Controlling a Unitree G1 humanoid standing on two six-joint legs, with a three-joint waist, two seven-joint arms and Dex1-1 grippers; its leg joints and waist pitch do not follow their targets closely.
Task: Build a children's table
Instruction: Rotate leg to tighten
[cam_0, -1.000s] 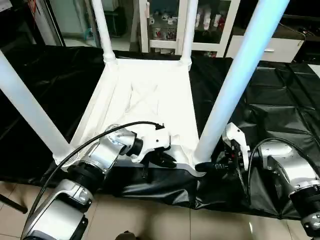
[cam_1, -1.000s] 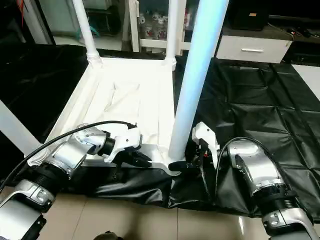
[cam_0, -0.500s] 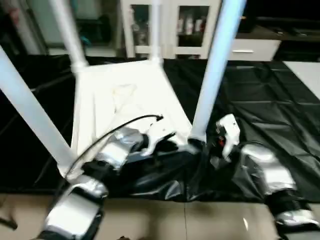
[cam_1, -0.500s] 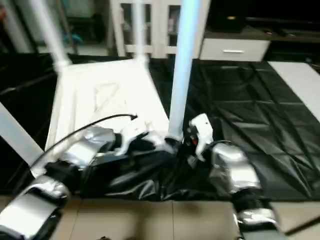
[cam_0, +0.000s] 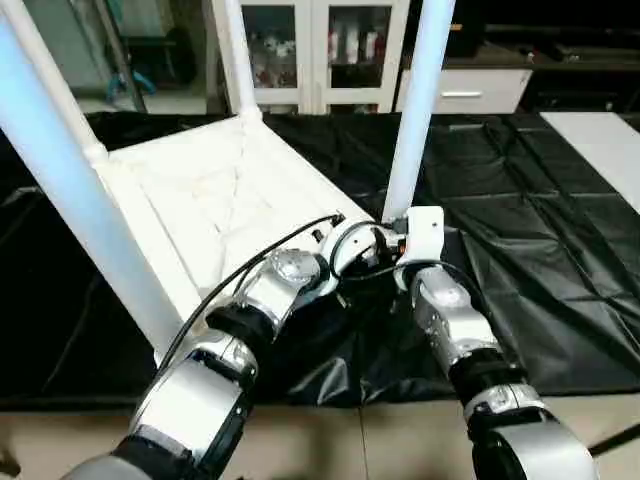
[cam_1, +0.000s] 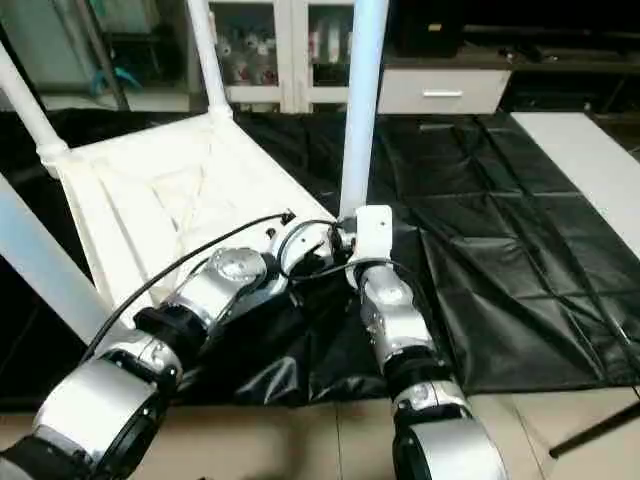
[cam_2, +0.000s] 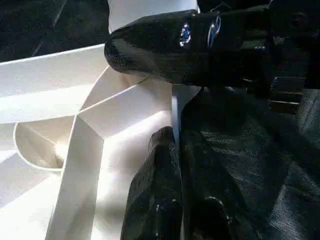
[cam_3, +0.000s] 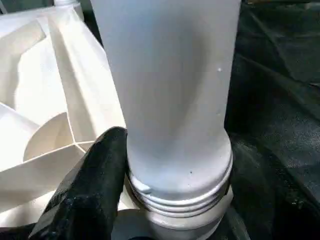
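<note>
The children's table lies upside down on the black-draped worktable (cam_0: 540, 260). Its white top (cam_0: 215, 205) shows ribs, and tube legs stand up from the corners. The leg (cam_0: 418, 110) at the corner closest to my hands rises between my forearms. My left gripper (cam_2: 176, 137) is shut on the thin rim of the top beside that corner. The right gripper (cam_3: 175, 165) is shut on the base of this leg, just above its threaded rings, with one black finger (cam_3: 92, 190) pressed against it. Another leg (cam_0: 60, 180) stands large at near left.
A flat white board (cam_0: 600, 140) lies at the far right of the worktable. Glass-door cabinets (cam_0: 310, 45) and a white drawer unit (cam_0: 465, 92) stand behind it. The cloth's front edge (cam_0: 400, 385) drops to a tiled floor.
The table has swung round on the worktable, its held corner going away from me. Both grippers keep their hold. The view has shifted too.
</note>
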